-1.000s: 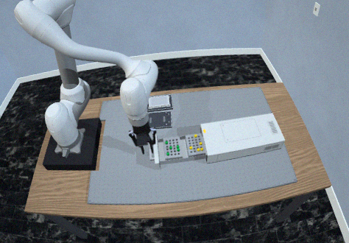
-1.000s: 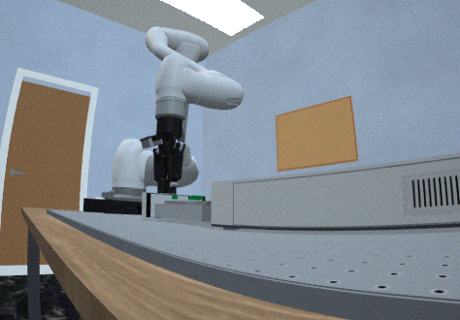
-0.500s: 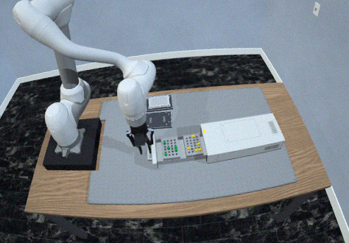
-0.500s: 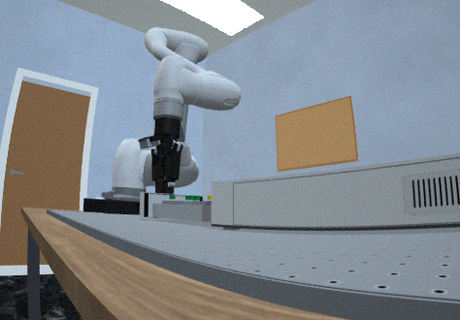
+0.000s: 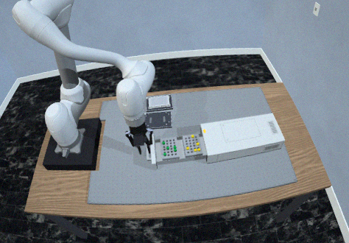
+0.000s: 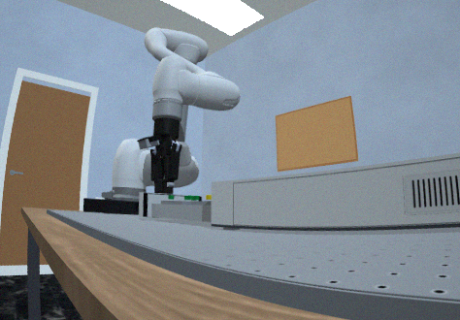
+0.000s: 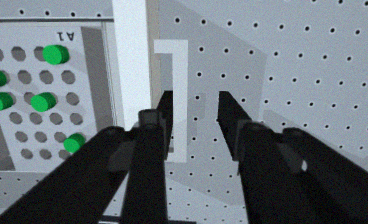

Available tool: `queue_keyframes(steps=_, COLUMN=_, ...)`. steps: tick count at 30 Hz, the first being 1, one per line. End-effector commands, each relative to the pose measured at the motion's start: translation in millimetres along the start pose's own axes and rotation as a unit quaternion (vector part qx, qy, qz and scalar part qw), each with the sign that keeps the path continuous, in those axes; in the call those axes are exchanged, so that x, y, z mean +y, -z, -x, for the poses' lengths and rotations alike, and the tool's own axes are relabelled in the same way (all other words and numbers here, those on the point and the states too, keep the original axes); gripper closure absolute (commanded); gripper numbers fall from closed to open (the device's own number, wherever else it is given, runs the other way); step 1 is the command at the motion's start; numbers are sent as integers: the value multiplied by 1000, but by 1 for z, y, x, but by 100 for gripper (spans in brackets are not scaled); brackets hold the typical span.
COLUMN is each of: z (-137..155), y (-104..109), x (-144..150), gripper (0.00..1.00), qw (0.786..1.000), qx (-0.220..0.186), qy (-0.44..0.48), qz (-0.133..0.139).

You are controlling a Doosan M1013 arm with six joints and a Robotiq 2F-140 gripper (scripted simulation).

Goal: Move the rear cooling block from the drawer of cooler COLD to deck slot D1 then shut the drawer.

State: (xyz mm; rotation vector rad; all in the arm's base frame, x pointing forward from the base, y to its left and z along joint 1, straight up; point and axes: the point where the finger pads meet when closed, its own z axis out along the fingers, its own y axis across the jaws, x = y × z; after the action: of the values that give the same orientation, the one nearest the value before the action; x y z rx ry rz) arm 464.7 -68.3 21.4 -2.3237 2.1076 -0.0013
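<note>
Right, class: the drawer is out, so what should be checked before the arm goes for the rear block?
1. Drawer out far enough to uncover the rear block: ok.
2. Five yellow tubes in the rear block's bores: ok.
3. Five green tubes in the front block: ok.
4. Hand free of the handle: not ok. The fingers straddle it, with a gap on one side.
5. Dark deck slot beside the drawer bears nothing: ok.
6. Lamp lit while the drawer is open: ok.
</note>
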Motion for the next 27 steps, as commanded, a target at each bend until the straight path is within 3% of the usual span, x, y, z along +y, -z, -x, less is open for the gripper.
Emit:
queue_keyframes(steps=1, z=0, y=0, x=1, gripper=66, qw=1000, qx=0, qy=0, qz=0)
queue_keyframes(steps=27, z=0, y=0, x=8, gripper=66, qw=1000, qx=0, qy=0, qz=0)
